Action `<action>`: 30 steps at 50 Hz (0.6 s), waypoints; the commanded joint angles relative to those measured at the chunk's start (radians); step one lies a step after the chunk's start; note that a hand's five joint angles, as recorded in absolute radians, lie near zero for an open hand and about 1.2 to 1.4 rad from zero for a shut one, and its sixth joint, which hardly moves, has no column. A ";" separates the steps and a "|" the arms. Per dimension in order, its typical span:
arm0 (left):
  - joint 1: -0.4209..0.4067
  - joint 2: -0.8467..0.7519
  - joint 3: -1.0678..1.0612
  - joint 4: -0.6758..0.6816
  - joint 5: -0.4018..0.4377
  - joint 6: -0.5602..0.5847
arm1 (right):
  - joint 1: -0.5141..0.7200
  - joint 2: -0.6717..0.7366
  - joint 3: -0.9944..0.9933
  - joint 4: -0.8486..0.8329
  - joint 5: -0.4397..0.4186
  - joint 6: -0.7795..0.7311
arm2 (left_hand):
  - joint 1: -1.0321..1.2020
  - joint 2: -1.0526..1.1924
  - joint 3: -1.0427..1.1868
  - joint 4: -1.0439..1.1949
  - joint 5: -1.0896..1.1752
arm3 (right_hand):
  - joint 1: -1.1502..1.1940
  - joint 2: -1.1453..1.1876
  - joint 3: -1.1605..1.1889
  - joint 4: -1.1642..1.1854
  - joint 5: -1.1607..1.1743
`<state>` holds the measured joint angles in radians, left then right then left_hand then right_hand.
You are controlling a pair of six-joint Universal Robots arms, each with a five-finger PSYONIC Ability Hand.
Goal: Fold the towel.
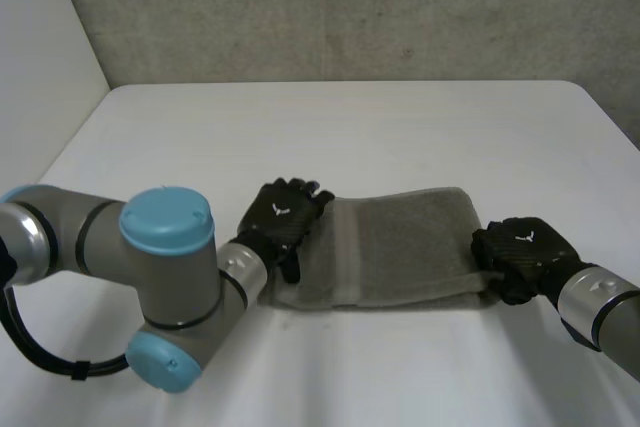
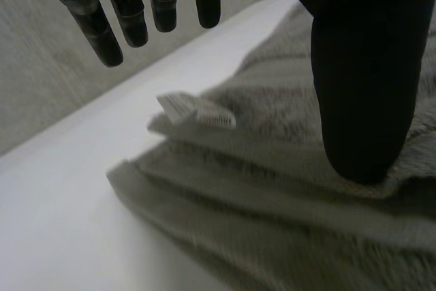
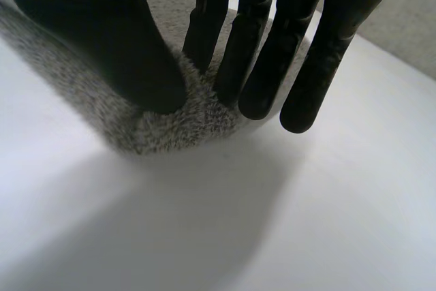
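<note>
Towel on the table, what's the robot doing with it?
The robot is folding a grey towel on the white table. The towel lies flat in layers, already folded over. The left robot hand is open at the towel's left end, its thumb resting on the cloth. The right robot hand pinches the right end between thumb and fingers.

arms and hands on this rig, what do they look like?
Left arm and right arm: round grey tubes, silver wrist rings; light-blue caps on the left's joints. Left hand and right hand: black, small white mark on each back.
</note>
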<state>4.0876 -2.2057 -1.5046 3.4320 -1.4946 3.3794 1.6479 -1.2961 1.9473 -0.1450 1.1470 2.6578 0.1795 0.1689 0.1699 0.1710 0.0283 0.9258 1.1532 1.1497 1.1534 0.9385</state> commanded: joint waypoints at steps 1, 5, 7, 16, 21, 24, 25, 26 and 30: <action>-0.018 0.044 -0.083 -0.004 -0.027 0.001 | 0.050 0.001 -0.051 -0.097 0.072 -0.079 | 0.019 0.030 0.029 0.028 -0.004 | 0.470 0.243 0.247 0.243 0.283; -0.012 0.104 -0.106 -0.004 -0.036 0.001 | 0.193 0.004 -0.117 -0.105 0.131 -0.076 | 0.019 0.030 0.029 0.028 -0.004 | 0.470 0.243 0.247 0.243 0.283; -0.006 0.133 -0.114 -0.004 -0.045 0.001 | 0.282 0.012 -0.160 -0.107 0.158 -0.079 | 0.016 0.027 0.026 0.025 -0.007 | 0.470 0.243 0.247 0.243 0.283; 0.155 0.326 -0.192 -0.027 -0.110 0.001 | 0.671 0.174 -0.387 -0.108 0.224 -0.094 | 0.008 0.018 0.017 0.016 -0.016 | 0.470 0.243 0.247 0.243 0.283; 0.230 0.402 -0.224 -0.030 -0.104 -0.005 | 0.771 0.282 -0.458 -0.107 0.212 -0.095 | 0.005 0.015 0.014 0.013 -0.019 | 0.470 0.243 0.247 0.243 0.283; 0.255 0.426 -0.233 -0.030 -0.098 -0.006 | 0.799 0.342 -0.481 -0.108 0.207 -0.091 | 0.005 0.015 0.014 0.013 -0.019 | 0.470 0.243 0.247 0.243 0.283; 0.255 0.426 -0.233 -0.030 -0.098 -0.006 | 0.803 0.360 -0.488 -0.107 0.206 -0.091 | 0.005 0.015 0.014 0.013 -0.019 | 0.470 0.243 0.247 0.243 0.283; 0.257 0.428 -0.233 -0.028 -0.096 -0.006 | 0.803 0.360 -0.489 -0.107 0.206 -0.091 | 0.005 0.015 0.014 0.013 -0.019 | 0.470 0.243 0.247 0.243 0.283; 0.247 0.426 -0.224 -0.027 -0.095 -0.006 | 0.794 0.341 -0.479 -0.103 0.209 -0.073 | 0.005 0.015 0.014 0.013 -0.019 | 0.123 -0.105 -0.101 -0.105 -0.064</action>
<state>4.3327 -1.7887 -1.7341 3.4022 -1.5965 3.3744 2.4445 -0.9685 1.4693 -0.2523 1.3592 2.5653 0.1795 0.1665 0.1679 0.1691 0.0270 0.9400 1.1751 1.1829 1.1941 0.9829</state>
